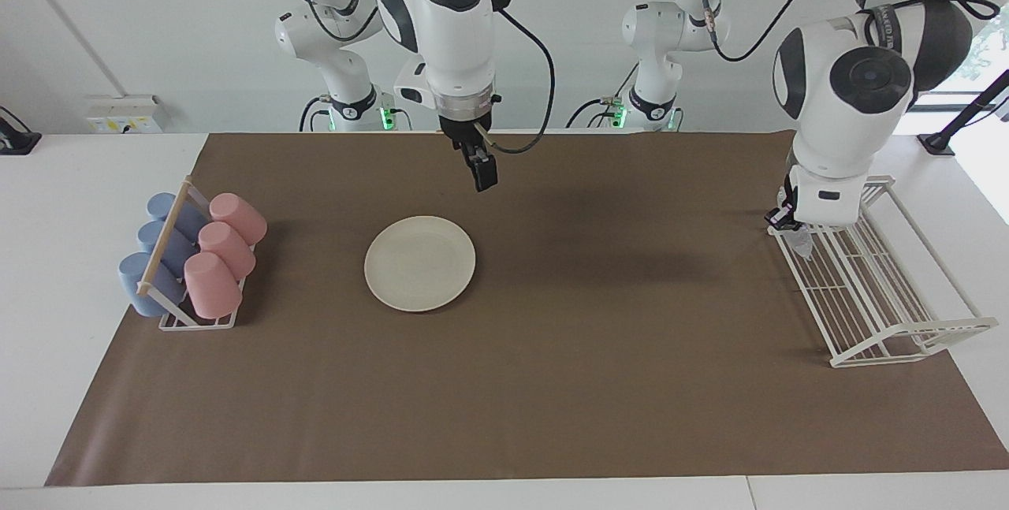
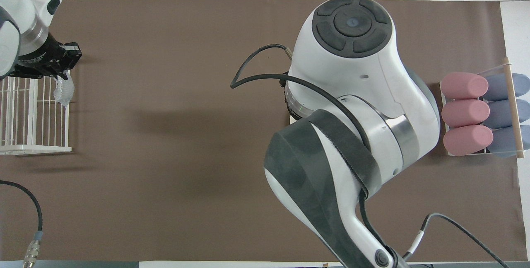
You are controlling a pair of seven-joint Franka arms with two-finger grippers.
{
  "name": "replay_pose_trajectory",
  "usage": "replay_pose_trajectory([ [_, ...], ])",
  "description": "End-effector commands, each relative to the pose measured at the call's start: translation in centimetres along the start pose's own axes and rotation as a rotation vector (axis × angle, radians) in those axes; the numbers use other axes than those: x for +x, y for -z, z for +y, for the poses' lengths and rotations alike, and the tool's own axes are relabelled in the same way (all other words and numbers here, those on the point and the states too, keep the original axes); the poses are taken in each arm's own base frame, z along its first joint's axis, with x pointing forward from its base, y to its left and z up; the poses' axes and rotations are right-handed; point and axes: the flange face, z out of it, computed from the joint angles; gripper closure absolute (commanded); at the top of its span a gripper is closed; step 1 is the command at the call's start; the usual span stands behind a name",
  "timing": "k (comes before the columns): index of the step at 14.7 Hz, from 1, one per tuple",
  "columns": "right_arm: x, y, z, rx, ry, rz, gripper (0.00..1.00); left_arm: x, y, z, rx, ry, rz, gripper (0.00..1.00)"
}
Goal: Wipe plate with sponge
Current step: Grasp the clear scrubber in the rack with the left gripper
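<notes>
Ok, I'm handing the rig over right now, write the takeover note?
Left claw: shut on the sponge, up in the air over the edge of the white wire rack at the left arm's end.
Right claw: open, empty, over the mat near the plate's robot-side edge.
Done: sponge picked up.
Left: hand the sponge to the right claw and wipe the plate; no wiping has begun.

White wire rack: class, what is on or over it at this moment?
Over the white wire rack, at its end farther from the robots, the left hand hangs, shut on the sponge. The arm covers that corner; the visible bars carry nothing.
</notes>
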Motion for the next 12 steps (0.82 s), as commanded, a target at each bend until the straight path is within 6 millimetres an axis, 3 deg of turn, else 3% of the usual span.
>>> replay_pose_trajectory([
  [1,-0.2,0.0,0.6,0.008,0.008,-0.001,0.0,-1.4,3.2,-2.9,-0.24,0.028,-0.111,1.0],
  [4,-0.2,0.1,0.6,0.013,-0.033,-0.003,0.0,-1.3,4.6,-5.1,-0.507,0.061,-0.23,1.0],
  [7,-0.5,0.7,-0.3,0.094,-0.14,-0.016,0.0,-2.5,4.6,-5.5,-0.716,0.071,-0.343,1.0],
  [11,-1.4,0.3,-0.3,0.097,-0.207,-0.021,0.0,-6.2,1.6,-4.9,-0.98,0.097,-0.41,1.0],
  [12,-2.6,0.2,-0.3,0.104,-0.232,-0.026,0.0,-7.2,0.8,-4.8,-1.019,0.097,-0.425,1.0],
])
